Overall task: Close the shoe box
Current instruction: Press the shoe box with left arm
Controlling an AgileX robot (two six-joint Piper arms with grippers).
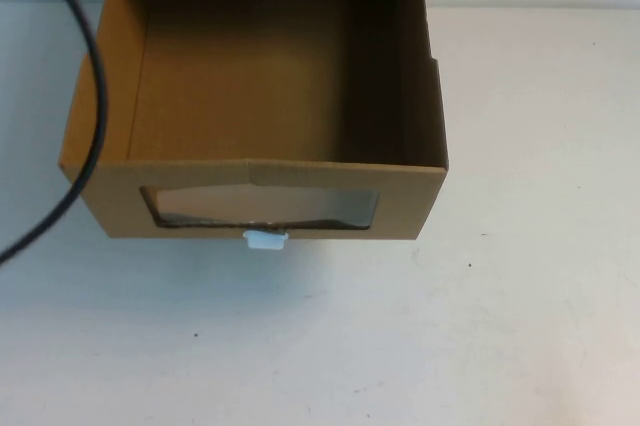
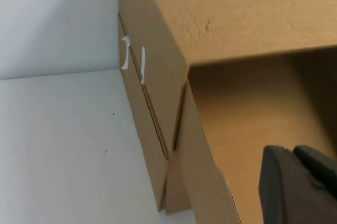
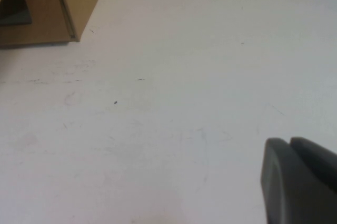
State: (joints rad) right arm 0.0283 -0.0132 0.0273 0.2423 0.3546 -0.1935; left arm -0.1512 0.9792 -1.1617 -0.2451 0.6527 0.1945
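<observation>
The shoe box (image 1: 260, 196) is brown cardboard and stands at the table's far middle. Its drawer is pulled out toward me and its inside is bare. The front has a clear window (image 1: 260, 208) with a small white tab (image 1: 265, 239) below it. Neither gripper shows in the high view. In the left wrist view my left gripper (image 2: 292, 149) is shut with nothing in it, close beside the shoe box (image 2: 237, 19), in front of its open hollow. My right gripper (image 3: 289, 141) is shut and holds nothing, over bare table some way from the box's corner (image 3: 73, 3).
A black cable (image 1: 92, 56) curves across the box's left side in the high view. The white table (image 1: 450, 346) stretches in front of and to the right of the box. Two small white tabs (image 2: 126, 53) sit by a seam on one cardboard face.
</observation>
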